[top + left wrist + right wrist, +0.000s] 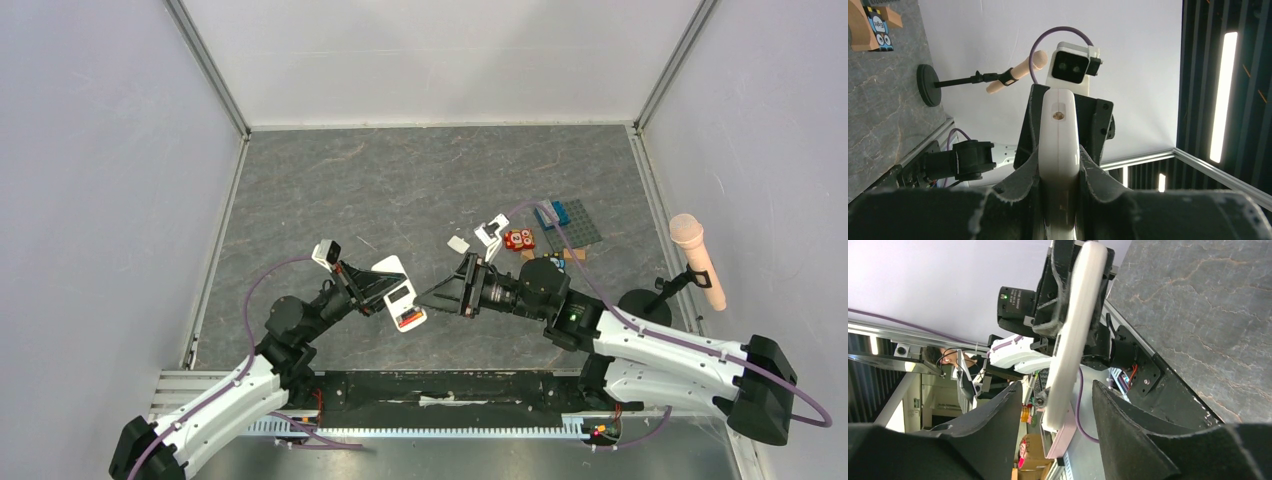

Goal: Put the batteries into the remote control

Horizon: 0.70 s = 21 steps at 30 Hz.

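In the top view we see the left arm reach in from 7 o'clock, and the left gripper (374,289) is clamped on the remote control (397,291), which it holds above the surface (400,180) at about 6 o'clock of the surface's middle. The remote control's white back faces up, and at its near end an orange-red battery (410,320) shows in the open bay. From the left wrist we see the remote control edge-on, pinched between the two fingers and pointing away from the camera. Just at 3 o'clock of the remote control is the right gripper (433,297), carried by the arm that comes in from 4 o'clock. From the right wrist its fingers (990,422) stand wide apart, one on each side of the remote control's free end, with a gap on both sides. A small dark stub sits against that end, but we cannot tell what it is. Farther right, a white cover piece (458,243) lies on the surface, then a red block (518,239) with white circles, then a blue-grey studded plate (572,222). At 3 o'clock of these a pale foam-tipped rod (697,258) leans on a black stand.
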Each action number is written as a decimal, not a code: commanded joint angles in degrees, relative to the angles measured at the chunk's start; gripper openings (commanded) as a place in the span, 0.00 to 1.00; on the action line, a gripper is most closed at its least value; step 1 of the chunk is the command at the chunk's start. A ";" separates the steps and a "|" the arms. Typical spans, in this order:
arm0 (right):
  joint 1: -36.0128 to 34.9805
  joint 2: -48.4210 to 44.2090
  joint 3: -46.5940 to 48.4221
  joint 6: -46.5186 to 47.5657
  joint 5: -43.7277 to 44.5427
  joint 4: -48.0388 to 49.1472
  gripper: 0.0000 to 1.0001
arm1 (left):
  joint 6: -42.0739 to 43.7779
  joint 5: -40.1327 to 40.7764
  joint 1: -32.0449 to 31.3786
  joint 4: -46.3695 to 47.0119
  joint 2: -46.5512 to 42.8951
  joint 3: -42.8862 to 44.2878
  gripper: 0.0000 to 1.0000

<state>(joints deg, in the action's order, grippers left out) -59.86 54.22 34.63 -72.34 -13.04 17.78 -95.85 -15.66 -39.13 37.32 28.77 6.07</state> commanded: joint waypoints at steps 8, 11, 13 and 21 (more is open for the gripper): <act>0.18 1.28 -0.71 -0.71 -2.37 4.37 0.50 | -2.93 1.24 -0.06 1.62 -0.78 2.02 0.02; 0.18 1.68 -0.87 -0.76 -2.60 4.50 0.48 | -3.05 1.24 -0.06 1.75 -0.80 2.02 0.02; 0.18 1.85 -1.13 -0.86 -2.87 4.95 0.46 | -3.18 1.31 -0.06 1.97 -0.83 2.02 0.02; 0.22 2.42 -1.67 -0.56 -3.25 5.52 0.42 | -3.12 1.32 -0.06 2.61 -0.49 2.37 0.02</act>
<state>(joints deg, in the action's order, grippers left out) -59.83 56.25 33.30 -73.10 -15.25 20.78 -96.27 -15.07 -39.13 36.84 28.49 6.07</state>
